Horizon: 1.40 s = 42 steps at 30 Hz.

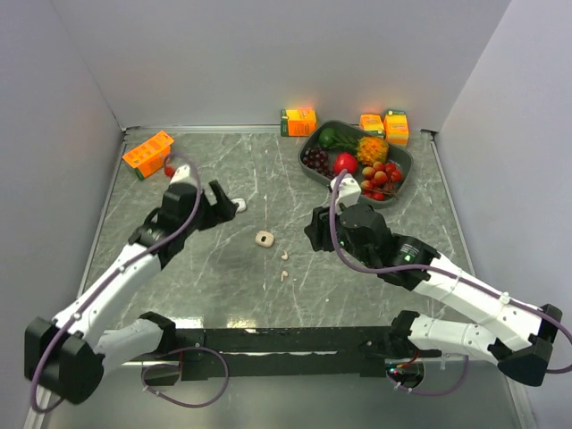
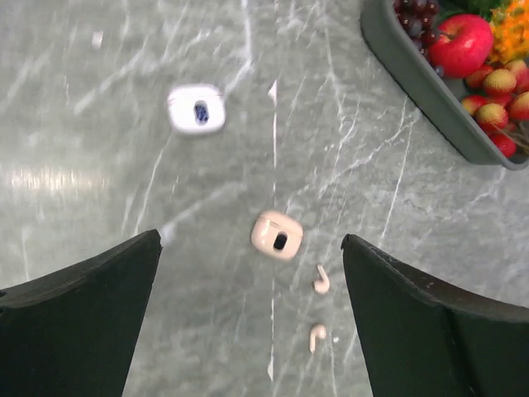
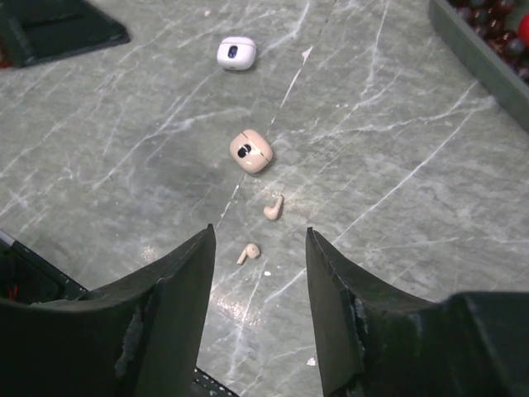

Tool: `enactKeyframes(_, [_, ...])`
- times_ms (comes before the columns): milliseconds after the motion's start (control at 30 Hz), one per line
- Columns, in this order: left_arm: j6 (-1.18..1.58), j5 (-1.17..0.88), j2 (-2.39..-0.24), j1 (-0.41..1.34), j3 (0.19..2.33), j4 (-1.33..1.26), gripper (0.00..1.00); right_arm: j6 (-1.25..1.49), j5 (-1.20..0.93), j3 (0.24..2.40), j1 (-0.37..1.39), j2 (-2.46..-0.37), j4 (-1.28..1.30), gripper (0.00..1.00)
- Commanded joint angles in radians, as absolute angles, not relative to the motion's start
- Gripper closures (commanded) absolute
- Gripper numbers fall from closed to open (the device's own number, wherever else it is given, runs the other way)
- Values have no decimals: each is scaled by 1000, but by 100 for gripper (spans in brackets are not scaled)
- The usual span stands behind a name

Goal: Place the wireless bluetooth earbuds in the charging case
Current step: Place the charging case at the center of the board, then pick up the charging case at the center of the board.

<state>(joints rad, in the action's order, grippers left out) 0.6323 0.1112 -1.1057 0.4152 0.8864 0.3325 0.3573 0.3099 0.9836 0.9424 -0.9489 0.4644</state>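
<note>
On the table [image 1: 206,268] we see both claws spread and empty: left claw [image 2: 252,238] beyond and left of the beige case [image 3: 251,151], right claw [image 3: 260,234] to its right. Nearward of the case lie a beige earbud [image 3: 274,207] and, farther out, a second earbud [image 3: 248,252], long axes pointing roughly away from it.

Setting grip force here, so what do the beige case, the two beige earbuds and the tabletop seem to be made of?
Beige case: likely hard plastic, smooth matte-satin rounded shell.
Beige earbuds: probably the same moulded plastic by colour; too small to judge finish.
Tabletop: grey-green marble pattern with white veins, faintly glossy from glare; stone or printed laminate, cannot tell.
</note>
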Motion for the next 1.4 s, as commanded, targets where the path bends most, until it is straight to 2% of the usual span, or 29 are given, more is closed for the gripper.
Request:
enactKeyframes(0, [801, 13, -1011, 400, 671, 209, 4, 428, 276, 976, 931, -989, 426, 43])
enactKeyframes(100, [840, -8, -934, 406, 574, 95, 4, 475, 275, 995, 930, -1015, 482, 42])
enactKeyframes(200, [825, 71, -962, 483, 616, 153, 4, 495, 282, 977, 930, -1014, 495, 42])
enactKeyframes(233, [799, 153, -1003, 512, 665, 214, 4, 502, 285, 970, 930, -1012, 492, 42])
enactKeyframes(367, [755, 193, -1152, 584, 791, 342, 4, 514, 301, 954, 931, -1000, 494, 42])
enactKeyframes(567, [706, 94, -1342, 614, 811, 282, 4, 509, 327, 962, 930, -1000, 514, 42])
enactKeyframes(700, [614, 204, -1507, 675, 926, 365, 4, 499, 337, 957, 930, -989, 520, 42])
enactKeyframes(900, [577, 279, -1610, 729, 1008, 385, 4, 485, 351, 953, 931, -985, 515, 42])
enactKeyframes(1100, [536, 267, -1716, 735, 1081, 397, 4, 466, 360, 951, 930, -988, 514, 42])
enactKeyframes(1367, [465, 272, -1756, 736, 1098, 393, 1, 446, 376, 943, 930, -979, 509, 42])
